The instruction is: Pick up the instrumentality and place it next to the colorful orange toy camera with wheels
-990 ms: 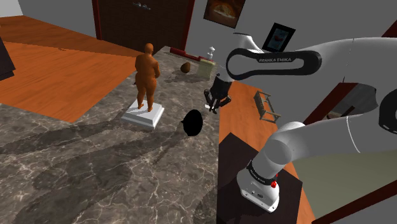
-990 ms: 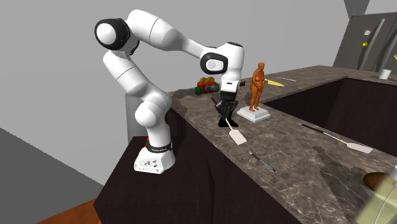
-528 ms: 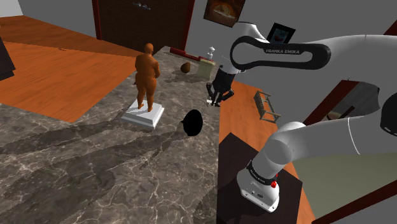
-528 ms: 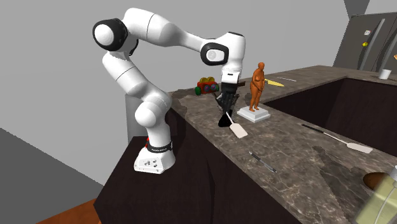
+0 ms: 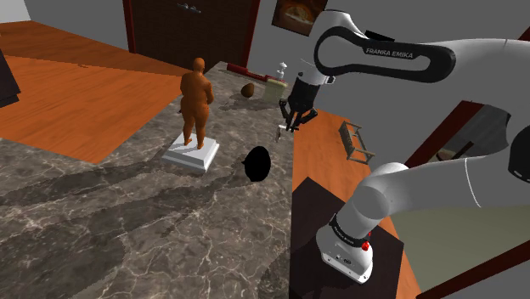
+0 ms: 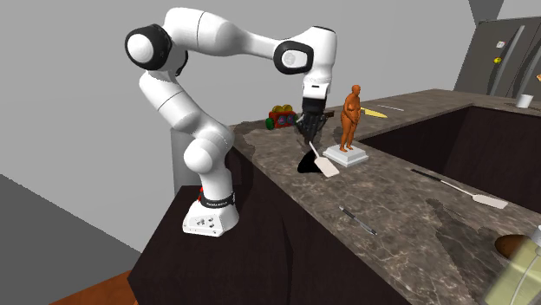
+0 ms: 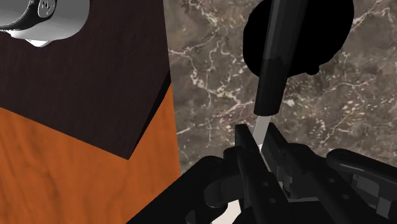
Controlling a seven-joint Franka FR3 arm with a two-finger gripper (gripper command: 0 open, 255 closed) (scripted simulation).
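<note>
Wrist view: a spatula (image 7: 272,63) is clamped between the two black fingers of the gripper (image 7: 257,139). The fingers are closed on its narrow pale part, and its black handle runs on past the fingertips. Behind the handle's far end a black round shape (image 7: 305,28) lies on the dark marble counter (image 7: 210,83). The counter's edge runs close along one side of the fingers. Past that edge are the dark wooden stand (image 7: 83,89) and an orange floor (image 7: 76,178).

Second exterior view: the spatula (image 6: 328,167) hangs slanted below the gripper (image 6: 309,132). Its white blade is low, near the white base of an orange figure (image 6: 350,117). Whether the blade touches the counter cannot be told. The toy camera (image 6: 282,115), in red, green and yellow, stands on the counter beyond the fingers and apart from them. Away from the fingers on the figure's side, the counter lies mostly bare, with a knife (image 6: 357,221) and a second long utensil (image 6: 459,189) well apart. A dark sunken recess (image 6: 433,147) borders that stretch.

Shoulder view: the gripper (image 5: 291,119) hovers above the counter's edge, with bare marble between the fingers and the figure (image 5: 196,102).
</note>
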